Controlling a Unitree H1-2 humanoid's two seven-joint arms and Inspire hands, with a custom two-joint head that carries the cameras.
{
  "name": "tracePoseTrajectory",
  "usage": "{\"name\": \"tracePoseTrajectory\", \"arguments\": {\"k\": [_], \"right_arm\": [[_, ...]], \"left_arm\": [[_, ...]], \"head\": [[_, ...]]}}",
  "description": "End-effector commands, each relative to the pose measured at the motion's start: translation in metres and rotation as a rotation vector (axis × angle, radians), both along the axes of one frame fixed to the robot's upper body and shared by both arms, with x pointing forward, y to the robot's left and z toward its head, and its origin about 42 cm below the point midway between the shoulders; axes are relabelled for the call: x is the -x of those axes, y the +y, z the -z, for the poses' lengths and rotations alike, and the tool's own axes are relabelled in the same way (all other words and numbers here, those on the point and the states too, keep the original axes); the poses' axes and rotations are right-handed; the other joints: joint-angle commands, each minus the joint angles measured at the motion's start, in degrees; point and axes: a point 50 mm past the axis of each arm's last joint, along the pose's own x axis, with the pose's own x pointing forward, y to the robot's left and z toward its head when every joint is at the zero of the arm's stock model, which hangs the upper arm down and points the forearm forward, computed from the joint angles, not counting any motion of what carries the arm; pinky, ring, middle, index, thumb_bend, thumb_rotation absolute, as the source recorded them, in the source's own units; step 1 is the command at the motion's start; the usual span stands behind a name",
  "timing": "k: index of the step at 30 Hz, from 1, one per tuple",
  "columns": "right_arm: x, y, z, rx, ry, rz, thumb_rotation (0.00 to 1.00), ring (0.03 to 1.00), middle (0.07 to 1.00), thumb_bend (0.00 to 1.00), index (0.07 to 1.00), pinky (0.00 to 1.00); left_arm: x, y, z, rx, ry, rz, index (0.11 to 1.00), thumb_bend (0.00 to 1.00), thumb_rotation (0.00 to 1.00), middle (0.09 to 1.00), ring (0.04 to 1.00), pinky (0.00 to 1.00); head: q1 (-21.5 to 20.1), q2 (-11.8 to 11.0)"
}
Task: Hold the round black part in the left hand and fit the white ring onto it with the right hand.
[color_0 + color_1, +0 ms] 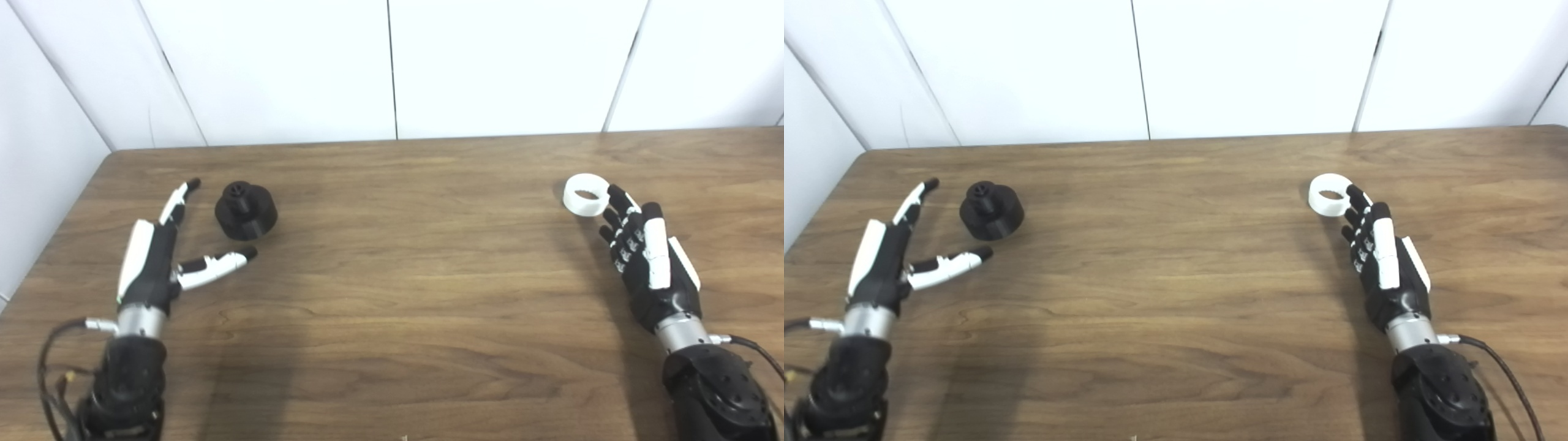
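The round black part point(245, 210) stands on the wooden table point(404, 294) at the left, with a small knob on top. My left hand point(160, 253) is held open in the air just left of it, fingers stretched past its far side and thumb pointing under its near side, not touching it. The white ring point(585, 195) lies flat on the table at the right. My right hand point(649, 257) is open in front of and to the right of the ring, its fingertips point(615, 195) right at the ring's edge; whether they touch it I cannot tell.
White wall panels point(392, 67) stand along the table's far edge and down its left side. The table's left edge runs close to my left arm point(125, 380). A wide stretch of bare wood lies between the two hands.
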Motion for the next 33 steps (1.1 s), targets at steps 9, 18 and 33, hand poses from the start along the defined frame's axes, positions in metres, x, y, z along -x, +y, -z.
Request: {"name": "tracePoseTrajectory", "arguments": {"k": [9,18,33], "right_arm": [[-0.012,-0.002,-0.02,0.031,-0.092,-0.017,1.0,1.0,1.0,0.65,0.94,1.0],[-0.01,-0.006,-0.025,0.052,-0.104,-0.012,1.0,1.0,1.0,0.66,0.941,1.0],[-0.007,-0.009,-0.027,0.063,-0.112,-0.019,1.0,1.0,0.996,0.68,0.948,1.0]], "left_arm": [[-0.055,0.028,-0.031,-0.221,0.068,-0.037,0.914,0.99,0.23,0.969,1.0,0.94],[-0.082,0.042,-0.023,-0.256,0.189,-0.035,0.896,1.0,0.23,0.961,1.0,0.93],[-0.118,0.053,-0.016,-0.231,0.325,-0.033,0.862,1.0,0.24,0.95,0.985,0.89]], "head": [[0.0,-0.7],[0.0,-1.0],[0.0,-1.4]]}}
